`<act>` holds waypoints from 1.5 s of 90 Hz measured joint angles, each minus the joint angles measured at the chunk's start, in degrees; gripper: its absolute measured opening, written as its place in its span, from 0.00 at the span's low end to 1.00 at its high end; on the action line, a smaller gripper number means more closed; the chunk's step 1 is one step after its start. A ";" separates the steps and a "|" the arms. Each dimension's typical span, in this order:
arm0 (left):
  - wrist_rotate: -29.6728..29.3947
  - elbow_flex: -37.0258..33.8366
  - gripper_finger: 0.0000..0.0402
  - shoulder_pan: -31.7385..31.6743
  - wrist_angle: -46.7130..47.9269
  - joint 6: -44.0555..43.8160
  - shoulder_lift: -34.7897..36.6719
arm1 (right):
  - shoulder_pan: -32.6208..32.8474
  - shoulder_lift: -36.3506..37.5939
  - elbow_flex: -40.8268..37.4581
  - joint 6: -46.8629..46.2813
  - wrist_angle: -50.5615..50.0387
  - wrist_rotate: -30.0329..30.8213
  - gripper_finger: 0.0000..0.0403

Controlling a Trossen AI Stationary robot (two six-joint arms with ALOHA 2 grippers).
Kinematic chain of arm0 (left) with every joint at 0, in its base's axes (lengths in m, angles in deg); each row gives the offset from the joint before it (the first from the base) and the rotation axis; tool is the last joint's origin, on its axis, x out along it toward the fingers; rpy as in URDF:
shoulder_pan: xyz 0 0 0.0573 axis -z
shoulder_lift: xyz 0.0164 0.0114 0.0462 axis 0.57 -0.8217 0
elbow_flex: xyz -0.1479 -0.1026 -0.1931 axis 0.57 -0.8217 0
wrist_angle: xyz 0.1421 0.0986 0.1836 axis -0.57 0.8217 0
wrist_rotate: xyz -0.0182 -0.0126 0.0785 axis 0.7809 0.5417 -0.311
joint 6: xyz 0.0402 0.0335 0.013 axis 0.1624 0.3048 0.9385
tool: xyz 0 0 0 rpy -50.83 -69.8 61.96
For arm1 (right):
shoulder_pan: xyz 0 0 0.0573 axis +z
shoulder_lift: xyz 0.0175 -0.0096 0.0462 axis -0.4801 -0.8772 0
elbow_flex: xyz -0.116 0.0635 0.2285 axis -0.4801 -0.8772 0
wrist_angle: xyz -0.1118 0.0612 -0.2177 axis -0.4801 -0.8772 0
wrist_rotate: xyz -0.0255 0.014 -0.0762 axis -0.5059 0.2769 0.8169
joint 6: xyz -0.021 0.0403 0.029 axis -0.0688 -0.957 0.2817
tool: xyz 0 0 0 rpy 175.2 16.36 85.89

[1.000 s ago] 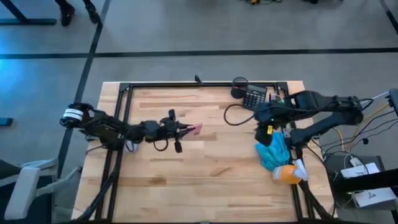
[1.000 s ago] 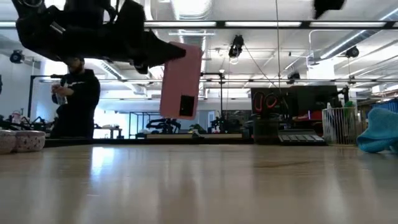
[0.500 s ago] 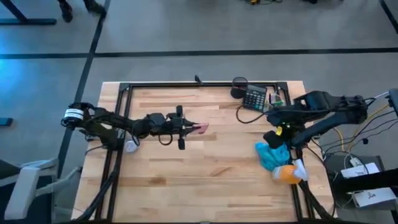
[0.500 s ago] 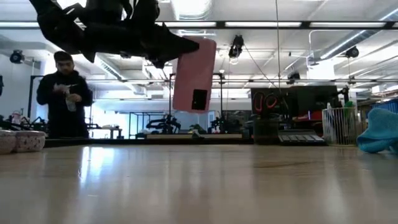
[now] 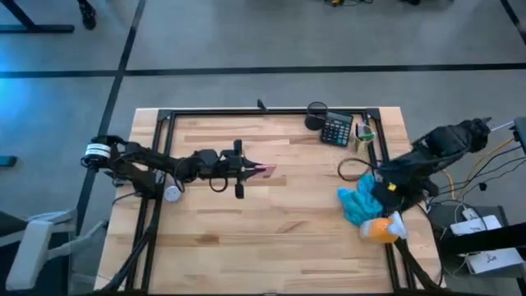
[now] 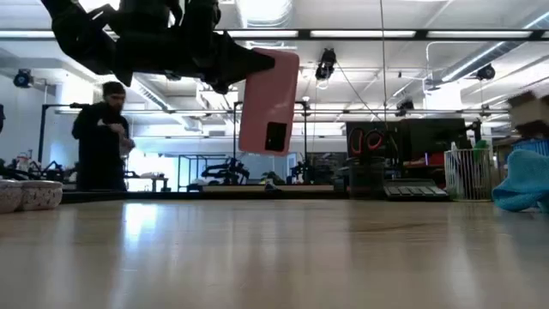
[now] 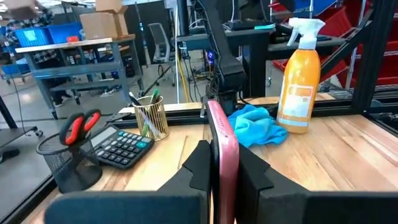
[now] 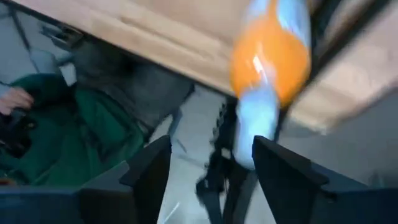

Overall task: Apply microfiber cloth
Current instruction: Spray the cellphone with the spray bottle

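two grippers at work: left gripper [image 5: 246,170] clamped on pink phone [image 7: 224,149] above mid-table; right gripper [image 5: 386,187] spread wide (nothing held) just beside blue cloth [image 5: 359,201], near orange spray bottle [image 5: 380,228].

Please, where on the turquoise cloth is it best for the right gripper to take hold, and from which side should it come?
Probably from above, on a raised fold near the middle of the microfiber cloth. It lies bunched on the table, the orange spray bottle close beside it, so a sideways approach risks knocking the bottle. The right gripper is open near the cloth; the left gripper holds the pink phone.
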 joint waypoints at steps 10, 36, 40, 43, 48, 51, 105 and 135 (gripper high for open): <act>0.33 -0.02 0.02 0.01 0.15 -1.01 0.00 | 4.69 0.32 -1.23 -5.75 0.10 -0.32 0.52; 0.73 -0.02 0.02 0.11 0.83 -1.94 0.00 | 7.31 -4.12 -3.90 -4.49 0.23 1.58 0.67; 0.72 -0.02 0.02 0.11 1.07 -1.96 0.00 | 7.29 -4.95 -4.33 -3.13 0.22 2.00 0.69; 0.71 -0.02 0.02 0.11 1.19 -1.96 0.00 | 7.30 -5.55 -4.77 -2.04 0.23 2.56 0.70; 0.71 -0.02 0.02 0.11 1.38 -1.96 0.00 | 7.31 -6.57 -5.66 -0.33 0.15 3.22 0.71; 0.71 -0.02 0.02 0.11 1.41 -1.96 0.00 | 7.31 -7.14 -6.10 1.10 0.11 3.22 0.71; 2.46 -0.15 0.02 0.31 4.41 -1.09 0.60 | 7.27 -9.59 -5.71 12.55 -0.04 9.01 0.07; 1.97 -0.28 0.02 0.28 16.27 -0.41 7.88 | 5.73 -11.78 -3.29 18.79 1.01 16.07 0.07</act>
